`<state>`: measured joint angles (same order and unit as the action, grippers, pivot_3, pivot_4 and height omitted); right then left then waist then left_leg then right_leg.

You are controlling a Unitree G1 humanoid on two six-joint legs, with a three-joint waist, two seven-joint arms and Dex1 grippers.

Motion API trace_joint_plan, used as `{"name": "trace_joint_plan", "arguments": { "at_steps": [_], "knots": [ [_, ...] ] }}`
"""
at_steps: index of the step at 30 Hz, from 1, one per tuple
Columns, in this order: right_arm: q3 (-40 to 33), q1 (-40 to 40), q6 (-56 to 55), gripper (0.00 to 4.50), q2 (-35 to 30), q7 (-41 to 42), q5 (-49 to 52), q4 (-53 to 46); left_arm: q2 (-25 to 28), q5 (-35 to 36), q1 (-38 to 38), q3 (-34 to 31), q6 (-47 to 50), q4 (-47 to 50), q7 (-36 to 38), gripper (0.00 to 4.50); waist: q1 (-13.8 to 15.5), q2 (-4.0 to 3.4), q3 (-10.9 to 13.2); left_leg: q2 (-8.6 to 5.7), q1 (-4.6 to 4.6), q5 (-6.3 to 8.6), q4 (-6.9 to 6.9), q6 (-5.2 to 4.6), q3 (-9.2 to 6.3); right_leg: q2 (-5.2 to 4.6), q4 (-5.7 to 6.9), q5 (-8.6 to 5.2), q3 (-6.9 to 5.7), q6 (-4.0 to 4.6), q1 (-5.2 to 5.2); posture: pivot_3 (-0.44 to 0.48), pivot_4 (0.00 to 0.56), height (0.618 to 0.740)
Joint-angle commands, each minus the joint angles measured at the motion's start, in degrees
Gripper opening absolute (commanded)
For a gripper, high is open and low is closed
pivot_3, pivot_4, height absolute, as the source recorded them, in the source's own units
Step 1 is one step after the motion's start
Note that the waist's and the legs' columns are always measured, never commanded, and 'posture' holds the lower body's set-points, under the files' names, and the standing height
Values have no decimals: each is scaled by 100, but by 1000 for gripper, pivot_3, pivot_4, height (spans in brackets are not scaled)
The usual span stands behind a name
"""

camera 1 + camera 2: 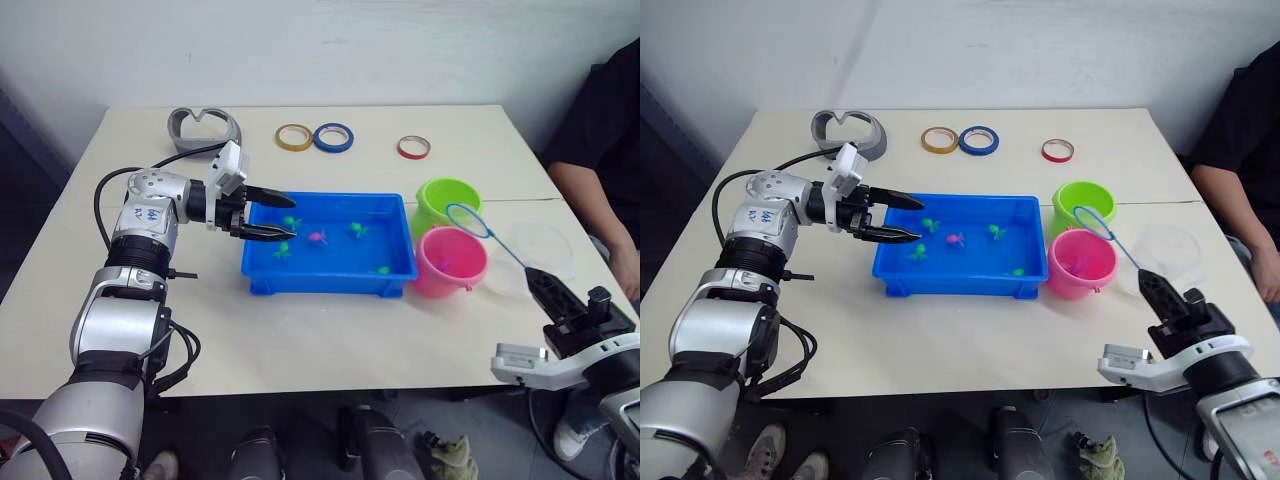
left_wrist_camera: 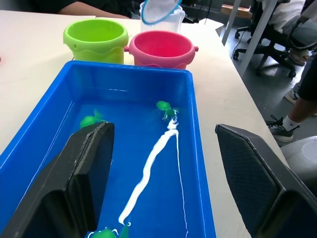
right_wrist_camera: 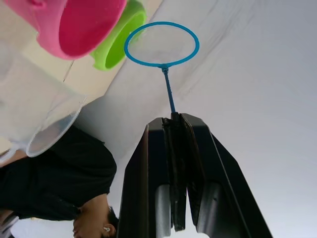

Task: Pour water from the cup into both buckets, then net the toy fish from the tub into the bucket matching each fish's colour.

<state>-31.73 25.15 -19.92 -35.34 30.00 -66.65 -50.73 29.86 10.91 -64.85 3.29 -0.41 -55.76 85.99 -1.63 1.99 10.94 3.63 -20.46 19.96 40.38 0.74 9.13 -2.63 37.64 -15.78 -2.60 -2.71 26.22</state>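
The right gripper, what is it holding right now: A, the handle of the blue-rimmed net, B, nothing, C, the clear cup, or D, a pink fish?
A: the right gripper is shut on the thin blue handle of the net, whose hoop hangs near the pink bucket.

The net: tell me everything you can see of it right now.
The net is a small hoop of thin blue wire holding pale, see-through mesh, on a slim blue handle. The right gripper is shut on the handle's end and holds it raised, slanting up toward the buckets. Seen from the head, the hoop lies over the rims of the green bucket and the pink bucket. No fish shows in it.
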Motion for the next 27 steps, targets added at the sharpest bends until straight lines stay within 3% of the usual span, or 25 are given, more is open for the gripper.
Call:
{"name": "trace_joint_plan", "arguments": {
  "at_steps": [1,3,8,11,15,20,27],
  "knots": [
    [-24,-72,198,0,106,259,315,-253,-4,32,-84,-62,-87,128,272,3602,1,0,0,0,3,0,0,0,0,0,-1,0,-1,0,-5,0,150,727],
    [10,-290,531,0,212,556,619,-275,8,34,-58,-78,-83,131,232,3602,-4,0,0,0,15,0,-2,0,-1,0,-8,0,-6,0,-25,0,150,727],
    [362,-2220,2314,0,-31,2118,1946,-281,254,-18,-27,-214,-65,73,-128,3602,-128,3,2,0,42,0,-3,-14,-38,-2,-17,2,4,-3,-56,0,150,727],
    [1029,-3449,3436,0,25,2843,2351,-132,551,-111,59,-271,-31,94,-406,3602,-151,3,2,7,41,6,-10,-39,-66,0,-19,5,-16,13,-59,0,150,727],
    [1943,-4385,4893,0,398,3403,2605,229,1047,-135,357,-363,65,376,-536,3602,-158,2,1,18,43,-5,-39,-23,-82,4,-11,8,-18,43,-52,0,150,727],
    [2816,-5049,6265,0,745,3567,2849,855,1635,-98,914,-548,360,985,-699,3602,-136,3,1,18,-1,-36,-42,31,-75,-1,16,-1,-24,57,14,0,150,727],
    [3666,-5251,6269,0,826,2993,3145,1720,2090,320,2020,-1066,1125,2338,-984,3602,-93,5,-1,18,-24,-34,-38,27,-59,-11,11,0,-41,57,39,0,150,727]
  ]
}}
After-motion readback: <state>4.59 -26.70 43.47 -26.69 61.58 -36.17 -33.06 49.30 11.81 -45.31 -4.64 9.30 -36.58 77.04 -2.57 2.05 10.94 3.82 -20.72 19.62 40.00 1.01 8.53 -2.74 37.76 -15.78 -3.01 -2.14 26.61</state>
